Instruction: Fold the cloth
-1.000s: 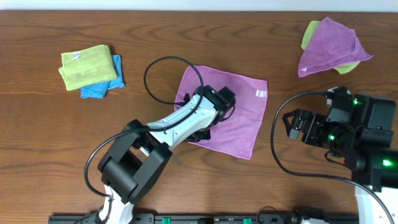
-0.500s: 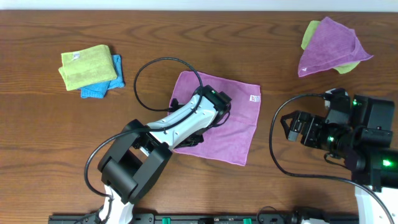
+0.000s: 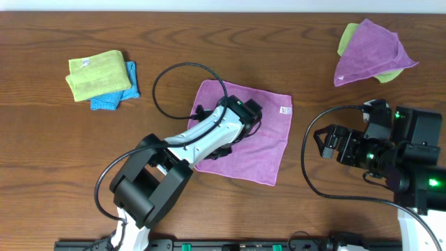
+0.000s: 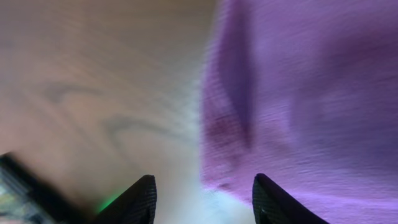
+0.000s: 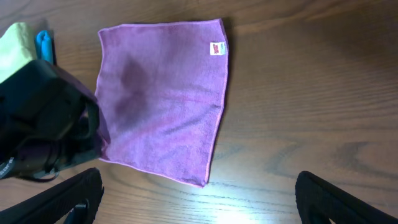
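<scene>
The purple cloth (image 3: 261, 136) lies spread flat in the middle of the wooden table, its white tag (image 3: 284, 109) at the far right corner. My left gripper (image 3: 209, 150) hangs low over the cloth's near left corner, open. In the left wrist view (image 4: 205, 199) one finger is over bare wood and the other over the cloth (image 4: 311, 93), whose edge runs between them. Nothing is held. My right gripper (image 3: 327, 143) stands open to the right of the cloth. From its wrist view (image 5: 199, 205) the whole cloth (image 5: 168, 99) shows ahead.
Folded green (image 3: 96, 73) and blue (image 3: 115, 94) cloths are stacked at the far left. A loose purple cloth (image 3: 373, 52) over a green one lies at the far right. The left arm's black cable (image 3: 167, 84) loops over the table beside the cloth.
The left gripper drew the cloth a little to the left, then opened and let go of it. The cloth now lies flat. The right arm has stayed still.
</scene>
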`<state>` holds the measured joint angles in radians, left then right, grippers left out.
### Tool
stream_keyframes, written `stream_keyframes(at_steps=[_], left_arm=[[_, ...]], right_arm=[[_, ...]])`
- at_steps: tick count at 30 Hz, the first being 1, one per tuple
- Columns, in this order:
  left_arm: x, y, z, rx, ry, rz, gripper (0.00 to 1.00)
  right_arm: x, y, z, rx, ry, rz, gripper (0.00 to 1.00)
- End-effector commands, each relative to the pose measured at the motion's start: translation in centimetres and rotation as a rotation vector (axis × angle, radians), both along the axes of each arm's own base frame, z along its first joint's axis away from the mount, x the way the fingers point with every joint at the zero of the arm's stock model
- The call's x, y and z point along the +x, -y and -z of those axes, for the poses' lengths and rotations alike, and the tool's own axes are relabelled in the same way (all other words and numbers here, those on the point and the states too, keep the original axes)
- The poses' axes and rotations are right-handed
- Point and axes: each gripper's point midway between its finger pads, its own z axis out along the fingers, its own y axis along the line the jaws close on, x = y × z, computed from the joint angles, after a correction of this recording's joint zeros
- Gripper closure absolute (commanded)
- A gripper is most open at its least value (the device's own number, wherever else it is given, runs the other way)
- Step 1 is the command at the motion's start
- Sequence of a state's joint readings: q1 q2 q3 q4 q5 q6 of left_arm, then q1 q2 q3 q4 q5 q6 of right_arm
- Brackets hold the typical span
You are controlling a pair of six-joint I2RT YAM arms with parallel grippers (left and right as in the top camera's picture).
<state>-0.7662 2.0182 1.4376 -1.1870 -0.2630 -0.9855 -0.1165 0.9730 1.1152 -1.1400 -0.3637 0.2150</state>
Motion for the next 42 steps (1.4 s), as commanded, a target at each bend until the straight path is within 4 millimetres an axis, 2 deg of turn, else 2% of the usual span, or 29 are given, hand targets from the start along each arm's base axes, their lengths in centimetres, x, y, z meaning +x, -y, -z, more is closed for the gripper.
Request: stream_keyframes(at_steps=[1,8,14,17,19,25,34,42], left_arm=[[1.1,1.6,0.1,-0.07,0.012,0.065,0.48],[3.3,3.6,0.5,-0.147,0.086,0.12,0.58],[4.2,3.7,0.8,-0.165,0.111,0.105,0.71],[4.5,3.2,1.4,-0.16,0.105,0.088,0.88],[4.5,2.9,1.7,-0.155,0.101,0.081,0.94],[4.5,2.5,1.9,-0.151,0.098,0.072,0.94],[2.1,0.3,4.0,-0.089,0.025,0.07,0.94],[1.1,-1.5,3.7,-0.014,-0.014,0.072,0.94]], right_arm=[[-0.1,0.0,0.1,-0.004,0.005,-0.017,0.01],[-0.1,0.0,0.1,-0.002,0.003,-0.016,0.01],[-0.3,-0.1,0.2,-0.001,-0.006,-0.016,0.01],[-0.5,-0.1,0.4,0.001,-0.016,-0.016,0.01],[-0.6,-0.1,0.4,0.001,-0.019,-0.016,0.01],[-0.6,-0.1,0.4,0.001,-0.02,-0.016,0.01],[-0.9,-0.1,0.6,-0.002,-0.034,-0.024,0.01],[-1.3,-0.2,0.8,-0.009,-0.045,-0.038,0.01]])
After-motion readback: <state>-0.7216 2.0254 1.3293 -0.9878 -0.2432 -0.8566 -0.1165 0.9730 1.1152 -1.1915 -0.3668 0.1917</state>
